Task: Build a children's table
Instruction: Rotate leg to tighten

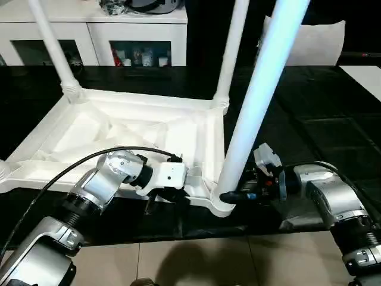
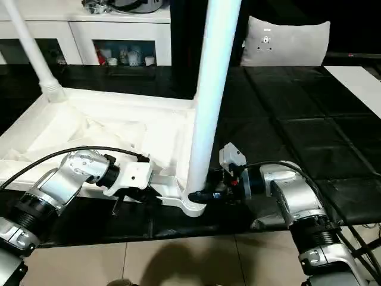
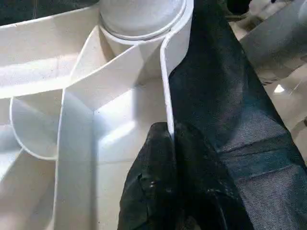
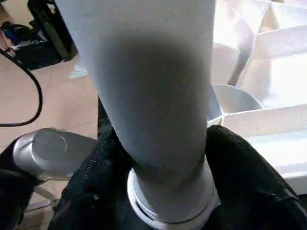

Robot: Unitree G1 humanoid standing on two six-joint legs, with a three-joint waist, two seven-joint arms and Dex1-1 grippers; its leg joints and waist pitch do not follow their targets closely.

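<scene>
The white tabletop [image 1: 119,128] lies upside down on the black table, ribbed underside up. Two white legs [image 1: 53,47] [image 1: 232,47] stand in its far corner sockets. A third leg [image 1: 262,89] stands in the near right socket [image 1: 219,205]. My left gripper [image 1: 162,196] is shut on the tabletop's near rim [image 3: 165,72], just left of that socket; its fingers [image 3: 153,182] pinch the thin wall. My right gripper [image 1: 229,195] comes in from the right at the base of the near right leg [image 4: 148,86], one finger [image 4: 235,163] pressed against each side of the tube.
A white cabinet with glass doors [image 1: 95,36] stands behind the table, and a white cushion [image 2: 286,42] sits at the back right. The black table [image 1: 297,119] runs on to the right of the tabletop. Tiled floor [image 1: 196,262] lies below the near edge. A black cable [image 1: 71,167] arcs over my left forearm.
</scene>
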